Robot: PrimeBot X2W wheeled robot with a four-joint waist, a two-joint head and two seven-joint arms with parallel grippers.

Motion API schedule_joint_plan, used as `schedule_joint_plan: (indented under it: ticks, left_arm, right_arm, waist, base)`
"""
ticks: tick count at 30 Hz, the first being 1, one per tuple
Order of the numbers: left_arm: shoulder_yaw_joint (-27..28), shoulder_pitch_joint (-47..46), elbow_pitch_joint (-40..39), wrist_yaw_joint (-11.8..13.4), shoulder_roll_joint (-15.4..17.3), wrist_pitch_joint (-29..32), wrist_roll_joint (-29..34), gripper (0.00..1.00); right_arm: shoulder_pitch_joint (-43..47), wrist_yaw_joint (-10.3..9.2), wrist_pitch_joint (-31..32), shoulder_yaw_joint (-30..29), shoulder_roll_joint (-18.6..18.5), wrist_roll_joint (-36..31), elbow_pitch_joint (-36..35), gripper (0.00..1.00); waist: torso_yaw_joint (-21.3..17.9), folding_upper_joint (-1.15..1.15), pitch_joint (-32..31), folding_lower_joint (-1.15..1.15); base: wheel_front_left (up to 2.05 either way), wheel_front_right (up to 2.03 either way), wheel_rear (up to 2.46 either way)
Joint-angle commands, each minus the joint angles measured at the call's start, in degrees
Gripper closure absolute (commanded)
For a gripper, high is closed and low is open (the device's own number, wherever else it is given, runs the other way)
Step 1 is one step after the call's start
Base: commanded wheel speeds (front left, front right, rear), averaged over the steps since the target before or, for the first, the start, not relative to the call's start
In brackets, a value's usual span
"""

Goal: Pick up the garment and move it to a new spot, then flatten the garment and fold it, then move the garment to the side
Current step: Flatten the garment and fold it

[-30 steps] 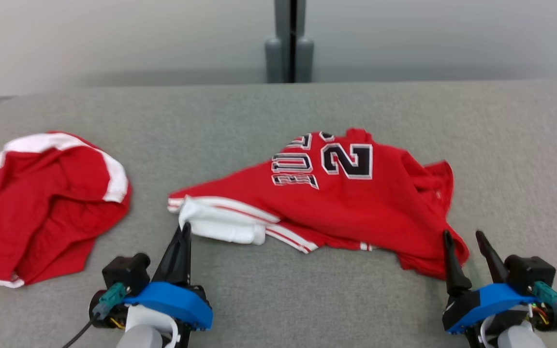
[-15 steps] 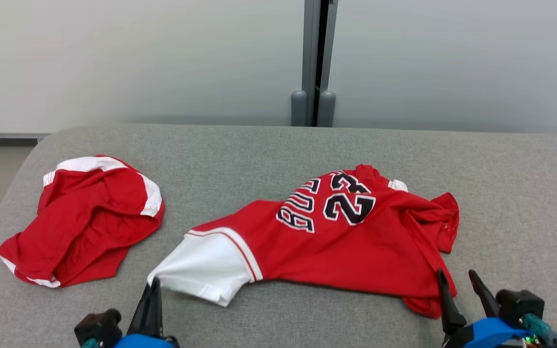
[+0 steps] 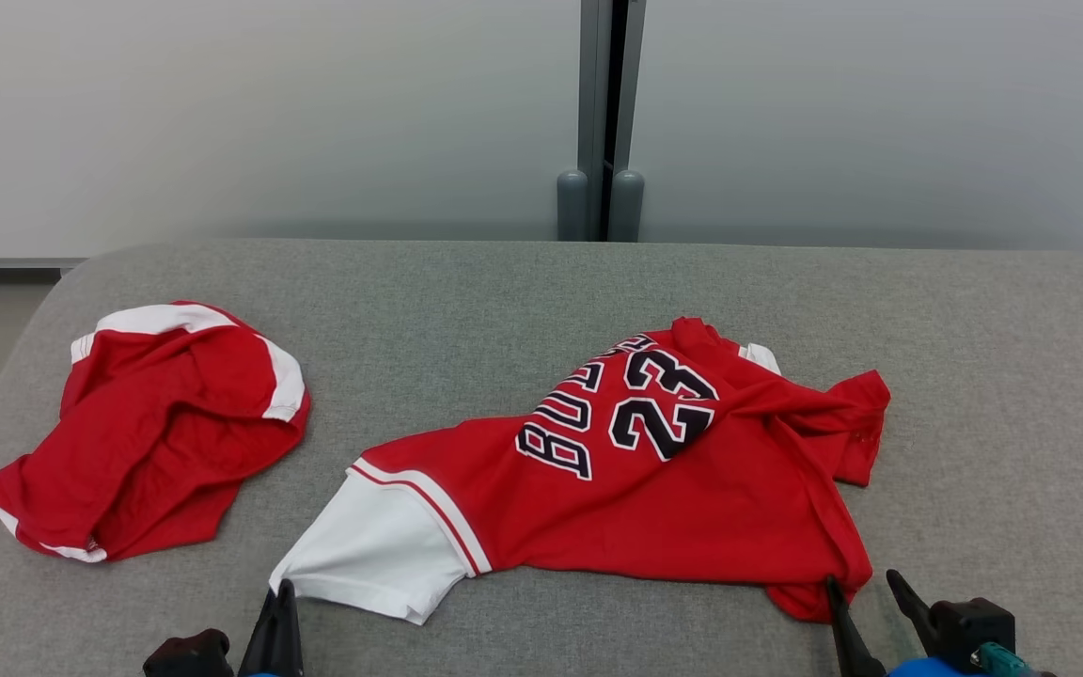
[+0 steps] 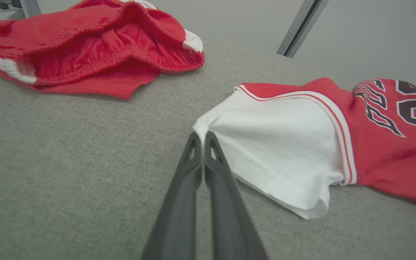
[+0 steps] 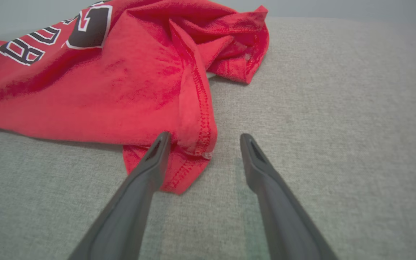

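Jersey [image 3: 692, 508] sleeve pinched in L gripper [image 4: 203, 139]; hem by open R gripper [image 5: 205, 137].

A spread red jersey [image 3: 654, 489] of soft cloth, white-sleeved and black-lettered, blocks the middle of the grey woven-fabric surface [image 3: 1021, 376] almost down to its near edge, and crumpled red shorts [image 3: 156, 423] with white trim block the left edge. A bare lane runs between them from near edge to far edge; the far-edge strip and the right edge lie open too.
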Motion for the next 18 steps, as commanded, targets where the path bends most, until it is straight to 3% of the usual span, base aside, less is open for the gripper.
schedule_joint_plan:
  ticks: [1, 2, 18]
  left_arm:
    - [-0.27, -0.91, -0.12, 0.34, 0.06, -0.15, 0.43, 0.07]
    - [-0.43, -1.04, -0.41, 0.45, 0.05, -0.15, 0.72, 0.00]
    - [-4.68, -2.21, -4.50, -0.54, 0.05, -0.15, 1.58, 0.00]
  right_arm:
    - [-0.54, -0.02, -0.18, -0.19, -0.08, -0.78, 0.27, 0.00]
    - [-0.75, -0.02, -0.18, -0.32, -0.08, -1.12, 0.51, 0.00]
    - [-2.53, -0.02, -0.18, -4.55, -0.07, -6.00, 0.68, 0.00]
  waist:
    - [0.05, 0.00, 0.16, 0.00]
    - [0.07, 0.00, 0.26, 0.00]
    - [-0.14, 0.00, 1.74, 0.00]
  base:
    - [0.00, 0.00, 0.00]
    - [0.00, 0.00, 0.00]
    - [0.00, 0.00, 0.00]
